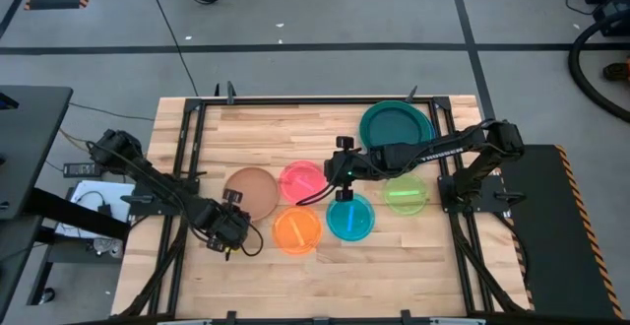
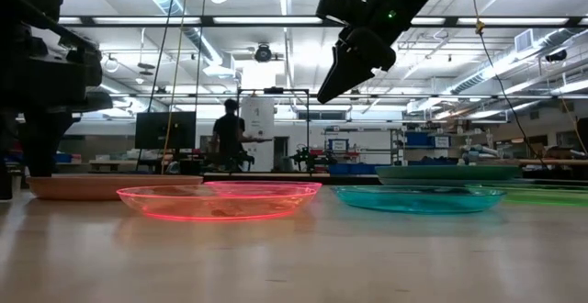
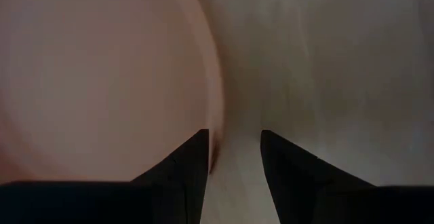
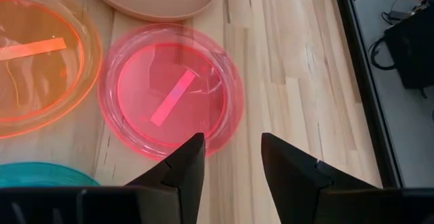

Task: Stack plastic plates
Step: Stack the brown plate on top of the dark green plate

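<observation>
Six plates lie flat on the wooden table: a brown plate (image 1: 252,192), a pink plate (image 1: 303,181), an orange plate (image 1: 297,230), a cyan plate (image 1: 350,217), a green plate (image 1: 405,194) and a large teal plate (image 1: 397,125) at the far edge. My left gripper (image 1: 230,225) is open and low at the brown plate's near-left rim; in its wrist view the brown plate (image 3: 102,81) fills one side and my left gripper (image 3: 234,146) straddles the rim. My right gripper (image 1: 340,167) is open, raised well above the table (image 2: 335,83), over the pink plate's (image 4: 169,91) right edge. My left gripper has one finger (image 3: 196,156) over the brown plate and the other over bare wood, with the plate's rim (image 3: 217,125) between them. Whether a finger touches the rim, I cannot tell. The plate lies flat on the table.
The small plates sit close together mid-table; the pink and orange rims nearly meet (image 2: 262,191). Black frame rails (image 1: 192,158) run along the table's left and right sides. Bare wood (image 1: 394,276) lies toward the near edge. A person stands far behind the table (image 2: 226,138).
</observation>
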You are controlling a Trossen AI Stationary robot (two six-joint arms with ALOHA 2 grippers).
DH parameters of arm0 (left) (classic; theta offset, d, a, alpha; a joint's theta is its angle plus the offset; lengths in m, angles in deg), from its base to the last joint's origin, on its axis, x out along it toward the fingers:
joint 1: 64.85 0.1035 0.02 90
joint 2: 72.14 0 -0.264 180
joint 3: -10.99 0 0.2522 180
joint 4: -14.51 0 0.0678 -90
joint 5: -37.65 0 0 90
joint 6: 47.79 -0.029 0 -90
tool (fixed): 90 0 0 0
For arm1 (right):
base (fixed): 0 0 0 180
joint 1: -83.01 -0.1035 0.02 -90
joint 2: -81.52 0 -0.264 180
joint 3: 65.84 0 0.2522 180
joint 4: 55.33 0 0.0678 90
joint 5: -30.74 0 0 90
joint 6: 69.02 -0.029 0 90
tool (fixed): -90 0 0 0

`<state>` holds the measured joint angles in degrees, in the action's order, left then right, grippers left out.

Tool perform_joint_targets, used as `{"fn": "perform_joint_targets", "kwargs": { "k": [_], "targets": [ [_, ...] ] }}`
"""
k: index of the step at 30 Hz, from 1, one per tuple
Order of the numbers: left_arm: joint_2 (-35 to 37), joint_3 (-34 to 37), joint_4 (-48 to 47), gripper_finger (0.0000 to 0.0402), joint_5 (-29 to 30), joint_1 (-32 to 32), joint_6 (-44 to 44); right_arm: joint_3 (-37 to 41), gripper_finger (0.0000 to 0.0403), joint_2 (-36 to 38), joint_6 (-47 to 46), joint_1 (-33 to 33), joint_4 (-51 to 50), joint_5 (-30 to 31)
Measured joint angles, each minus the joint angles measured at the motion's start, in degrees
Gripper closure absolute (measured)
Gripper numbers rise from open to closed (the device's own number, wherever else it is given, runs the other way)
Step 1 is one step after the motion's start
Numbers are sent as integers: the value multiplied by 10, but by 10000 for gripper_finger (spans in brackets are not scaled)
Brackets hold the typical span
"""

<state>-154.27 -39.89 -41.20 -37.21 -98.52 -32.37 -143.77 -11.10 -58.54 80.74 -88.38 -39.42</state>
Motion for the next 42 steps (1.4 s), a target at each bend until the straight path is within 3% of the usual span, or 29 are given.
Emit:
{"fn": "perform_joint_targets", "kwargs": {
  "k": [9,20,26,30,33,42],
  "targets": [
    [0,0,-1,266,2,0,-2,0,247,0,-2,0,0,0],
    [0,0,-4,387,-2,0,-9,0,247,0,0,0,0,-18],
    [0,-24,-34,385,0,-1,-12,0,247,-5,60,-13,4,-50],
    [0,-70,-103,387,16,0,-28,1,247,-11,127,-27,20,-75],
    [0,-103,-127,387,33,4,-60,1,247,-11,158,-34,49,-97],
    [0,-155,-116,387,67,57,-183,1,251,-11,211,-51,68,-89]
  ]
}}
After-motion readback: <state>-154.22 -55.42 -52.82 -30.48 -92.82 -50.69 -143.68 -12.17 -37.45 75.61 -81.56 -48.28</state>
